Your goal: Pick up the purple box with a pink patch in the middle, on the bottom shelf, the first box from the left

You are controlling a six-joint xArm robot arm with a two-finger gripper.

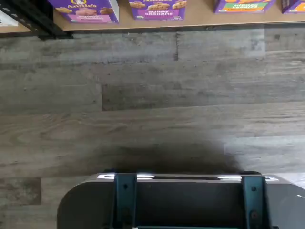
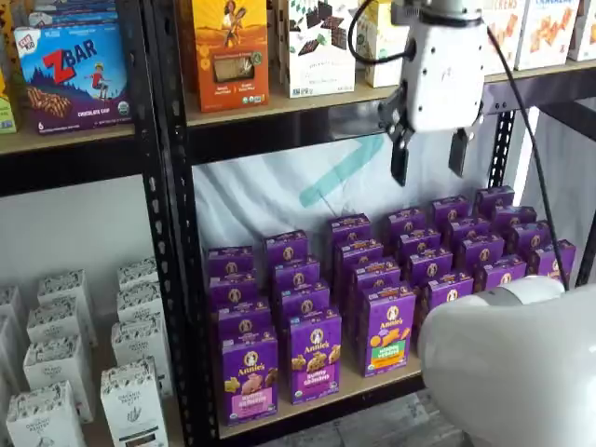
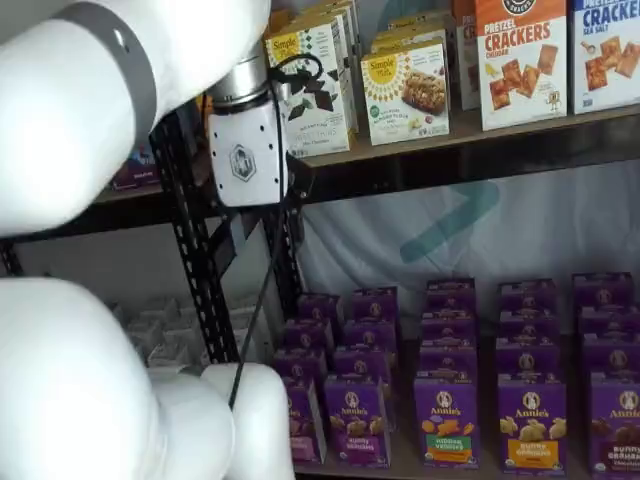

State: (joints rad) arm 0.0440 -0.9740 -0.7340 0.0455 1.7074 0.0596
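Observation:
The purple box (image 2: 250,377) with a pink band stands at the front left of the bottom shelf (image 2: 372,384), first in its row. It also shows in the wrist view (image 1: 84,9) at the shelf edge (image 1: 200,22). In a shelf view it is partly hidden behind my arm (image 3: 304,418). My gripper (image 2: 429,154) hangs high in front of the upper shelf beam, well above and to the right of the box. Its two black fingers (image 2: 400,156) stand apart with a plain gap, and it holds nothing. Its white body shows side-on (image 3: 245,150).
Several rows of other purple Annie's cartons fill the shelf, one with a purple band (image 2: 315,358) and one with a green-and-orange band (image 2: 386,332). A black rack post (image 2: 172,233) stands left of the box. White cartons (image 2: 56,372) fill the left bay. Grey plank floor (image 1: 143,95) lies below.

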